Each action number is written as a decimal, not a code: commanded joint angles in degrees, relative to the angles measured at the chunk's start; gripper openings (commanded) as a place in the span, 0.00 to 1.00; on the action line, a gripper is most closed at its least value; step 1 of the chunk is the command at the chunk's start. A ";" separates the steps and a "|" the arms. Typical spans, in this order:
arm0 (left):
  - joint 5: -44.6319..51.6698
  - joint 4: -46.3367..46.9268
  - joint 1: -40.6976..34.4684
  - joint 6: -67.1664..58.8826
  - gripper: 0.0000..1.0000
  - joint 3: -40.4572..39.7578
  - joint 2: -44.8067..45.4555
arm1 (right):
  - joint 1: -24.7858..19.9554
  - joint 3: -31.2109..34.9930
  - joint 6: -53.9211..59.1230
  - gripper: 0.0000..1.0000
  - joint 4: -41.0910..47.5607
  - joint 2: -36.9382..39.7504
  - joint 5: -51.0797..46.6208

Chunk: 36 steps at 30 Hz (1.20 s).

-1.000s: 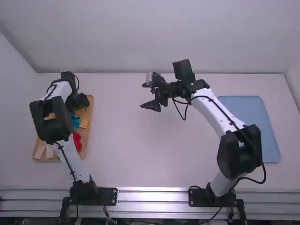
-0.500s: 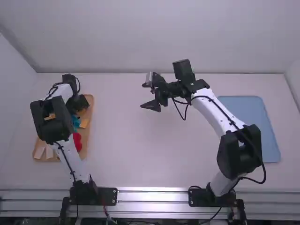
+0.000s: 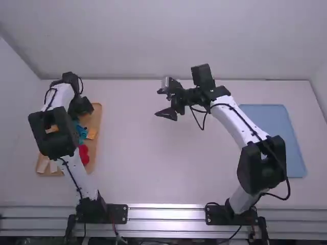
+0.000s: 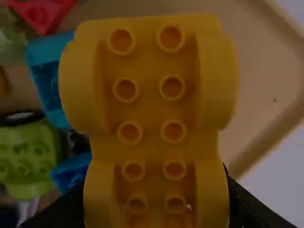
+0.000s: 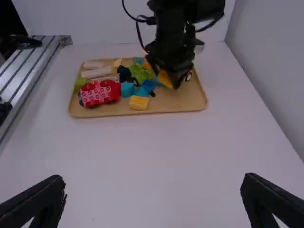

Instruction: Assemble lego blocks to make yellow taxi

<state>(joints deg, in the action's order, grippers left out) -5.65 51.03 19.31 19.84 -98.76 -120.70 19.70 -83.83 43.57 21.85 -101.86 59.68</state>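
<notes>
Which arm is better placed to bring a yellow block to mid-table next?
Left, likely: its hand grips a yellow block over the wooden tray; the right hand hangs open and empty over the table.

yellow block (image 4: 149,109): cut off | lime block (image 4: 31,159): blurred | left tool (image 3: 82,106): tips hidden

The block (image 4: 152,107) at my left gripper (image 3: 82,107) is yellow all over. My tan tray (image 5: 187,102) has a lime-green piece (image 4: 28,156), a turquoise piece (image 4: 42,52), and a red piece (image 5: 111,90) with pale markings. My worktop (image 3: 148,158) is whitish.
</notes>
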 commanded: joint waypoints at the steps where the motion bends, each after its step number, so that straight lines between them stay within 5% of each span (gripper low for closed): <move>1: 0.20 -2.32 -2.93 -1.66 0.09 6.32 11.19 | -1.66 -1.62 -0.26 0.99 0.11 1.79 5.07; 9: 8.22 -14.91 -14.69 -25.66 0.22 31.76 33.86 | -4.07 -1.62 -0.24 0.99 0.11 1.79 9.64; 13: 9.40 -11.91 -25.94 -36.72 0.04 36.37 37.75 | -3.93 -1.62 -0.96 0.99 0.79 2.49 10.14; 22: 9.55 -16.06 -44.76 -54.45 0.02 37.24 30.42 | -6.34 -1.60 12.61 0.99 19.52 10.91 9.99; 27: 9.53 -17.90 -49.86 -59.45 0.22 37.18 24.79 | -8.87 -1.60 18.29 0.99 27.93 15.30 11.02; 36: 9.05 -18.99 -56.15 -70.14 0.18 36.37 16.52 | -10.34 -1.60 18.38 0.99 31.61 16.79 10.99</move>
<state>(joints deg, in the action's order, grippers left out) 3.18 31.88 -35.77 -44.31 -61.87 -102.76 9.52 -84.27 61.25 53.28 -85.47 69.87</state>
